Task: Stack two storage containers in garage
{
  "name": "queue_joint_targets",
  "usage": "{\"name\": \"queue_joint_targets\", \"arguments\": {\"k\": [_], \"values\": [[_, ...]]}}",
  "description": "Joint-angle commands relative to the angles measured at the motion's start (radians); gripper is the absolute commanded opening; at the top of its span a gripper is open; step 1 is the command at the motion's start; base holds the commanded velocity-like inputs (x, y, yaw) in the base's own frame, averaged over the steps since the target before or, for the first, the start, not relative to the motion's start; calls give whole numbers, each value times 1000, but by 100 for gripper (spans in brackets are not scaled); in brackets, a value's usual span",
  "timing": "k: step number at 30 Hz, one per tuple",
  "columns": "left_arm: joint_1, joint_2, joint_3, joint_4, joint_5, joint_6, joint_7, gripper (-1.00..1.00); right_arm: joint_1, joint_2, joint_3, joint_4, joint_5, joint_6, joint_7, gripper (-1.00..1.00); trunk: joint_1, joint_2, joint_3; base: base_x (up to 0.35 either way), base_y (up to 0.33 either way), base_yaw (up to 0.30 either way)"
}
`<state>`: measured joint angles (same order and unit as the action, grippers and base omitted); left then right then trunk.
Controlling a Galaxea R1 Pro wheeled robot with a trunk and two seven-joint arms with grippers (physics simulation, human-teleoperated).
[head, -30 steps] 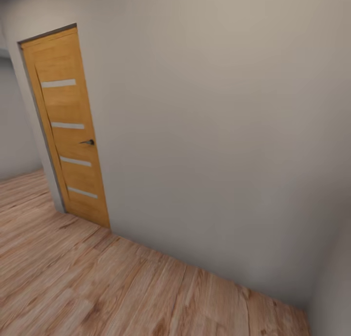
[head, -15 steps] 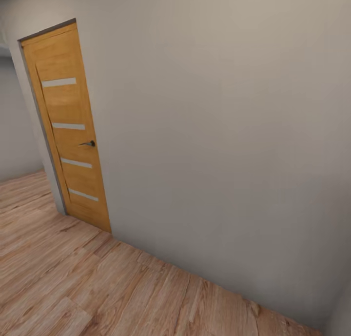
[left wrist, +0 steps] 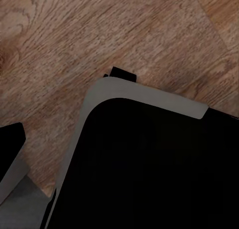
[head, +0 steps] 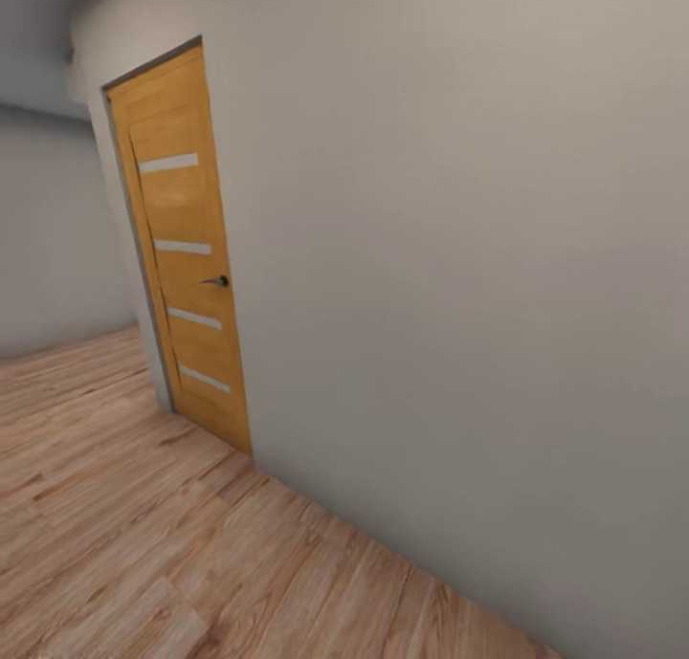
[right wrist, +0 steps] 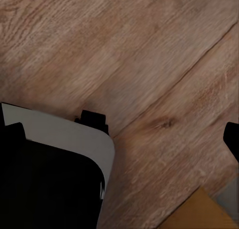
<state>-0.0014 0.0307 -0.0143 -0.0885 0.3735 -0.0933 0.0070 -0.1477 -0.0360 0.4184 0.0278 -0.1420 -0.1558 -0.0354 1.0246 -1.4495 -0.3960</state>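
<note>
A plain pale wall [head: 459, 286] is seen in the head view. An orange wood door [head: 187, 257] with four pale strips stands shut at about ten o'clock, with a small dark handle [head: 217, 281]. Light wood plank floor [head: 144, 544] lies below. In both wrist views a black and grey robot part [left wrist: 149, 159] is seen over wood planks. Whether the fingers are released or clenched cannot be told. Where the bins are cannot be told.
</note>
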Motion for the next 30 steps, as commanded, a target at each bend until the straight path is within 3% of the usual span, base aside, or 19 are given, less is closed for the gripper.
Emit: {"name": "queue_joint_targets", "arguments": {"k": [1, 22, 30], "values": [[0, 0, -2, 0, 3, -2, 1, 100, -1, 0, 9, 3, -11, -9, -1, 100, 0, -1, -1, 196, 0, 271], [0, 0, 0, -1, 5, -2, 1, 100, -1, -6, 5, 3, -11, -14, -3, 100, 0, -1, -1, 191, 0, 272], [0, 0, 0, 0, 5, -2, 1, 100, -1, -9, -26, 3, -10, -14, -3, 100, 0, -1, -1, 216, 0, 273]]}}
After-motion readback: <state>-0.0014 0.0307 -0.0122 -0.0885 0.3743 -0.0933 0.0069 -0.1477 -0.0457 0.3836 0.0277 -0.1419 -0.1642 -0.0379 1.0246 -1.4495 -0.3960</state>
